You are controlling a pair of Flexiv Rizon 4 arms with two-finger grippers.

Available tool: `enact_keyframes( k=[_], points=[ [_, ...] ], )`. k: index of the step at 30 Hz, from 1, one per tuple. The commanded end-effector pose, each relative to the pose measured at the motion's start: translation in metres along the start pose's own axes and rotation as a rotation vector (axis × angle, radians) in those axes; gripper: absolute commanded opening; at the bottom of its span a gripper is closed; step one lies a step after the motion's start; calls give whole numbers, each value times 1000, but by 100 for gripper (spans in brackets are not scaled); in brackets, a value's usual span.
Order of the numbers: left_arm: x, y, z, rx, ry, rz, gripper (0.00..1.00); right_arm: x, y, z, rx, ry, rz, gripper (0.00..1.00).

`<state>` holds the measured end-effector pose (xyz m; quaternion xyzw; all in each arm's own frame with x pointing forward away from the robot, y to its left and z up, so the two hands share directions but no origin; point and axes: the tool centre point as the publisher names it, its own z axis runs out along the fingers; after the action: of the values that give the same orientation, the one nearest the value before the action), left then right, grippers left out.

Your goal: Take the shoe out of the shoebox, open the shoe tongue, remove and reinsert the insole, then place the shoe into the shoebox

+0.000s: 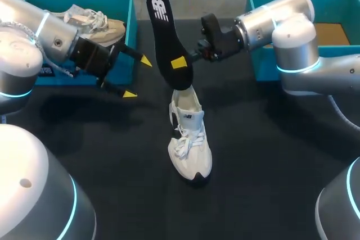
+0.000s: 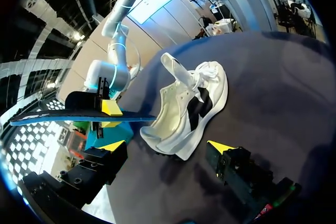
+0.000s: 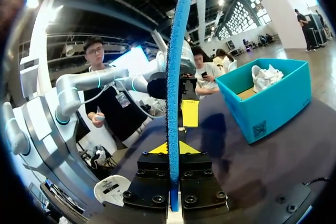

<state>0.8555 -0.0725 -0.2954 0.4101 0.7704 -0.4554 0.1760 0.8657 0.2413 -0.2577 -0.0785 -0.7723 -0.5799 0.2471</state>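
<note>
right gripper (image 1: 179, 63) clamped on the black insole (image 1: 162, 32), held upright over the white shoe (image 1: 190, 139) standing on the table (image 1: 270, 155), its lower tip perhaps touching it. left gripper (image 1: 137, 77) spread and empty, off to one side. best to steady the shoe, then feed the insole in toe-first.

Left arm (image 1: 39, 32) extends inward, slanting downward. Left gripper (image 1: 137, 77): fingers spread wide. Right arm (image 1: 281, 26) extends toward centre. Right gripper (image 1: 181, 63): fingers clamped on the upright insole (image 1: 162, 32); the far finger is apparently hidden behind it.

Bright overhead light; soft shadows
</note>
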Motion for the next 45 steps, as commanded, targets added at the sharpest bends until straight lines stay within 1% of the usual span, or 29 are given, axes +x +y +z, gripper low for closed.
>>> enact_keyframes(
  k=[1,9,14,15,20,25,39,45],
  points=[
    [3,0,1,-1,-5,-4,100,1,-6,-1,-1,-12,3,0],
    [4,1,3,0,-2,-7,100,-2,-25,-3,-50,-52,59,0],
    [5,1,3,1,-5,-9,100,0,-31,0,-61,-66,69,0],
    [6,1,3,0,-6,-10,100,-1,-33,-1,-75,-72,70,0],
    [6,2,4,0,-10,-12,100,-4,-40,-1,-85,-85,76,0],
    [1,2,7,4,-15,1,100,-7,-47,-2,-98,-99,83,0],
    [-12,10,12,8,-38,21,100,-12,-56,-1,-112,-115,95,0],
    [-15,18,14,21,-3,22,100,-12,-59,0,-109,-112,99,0]
  ],
)
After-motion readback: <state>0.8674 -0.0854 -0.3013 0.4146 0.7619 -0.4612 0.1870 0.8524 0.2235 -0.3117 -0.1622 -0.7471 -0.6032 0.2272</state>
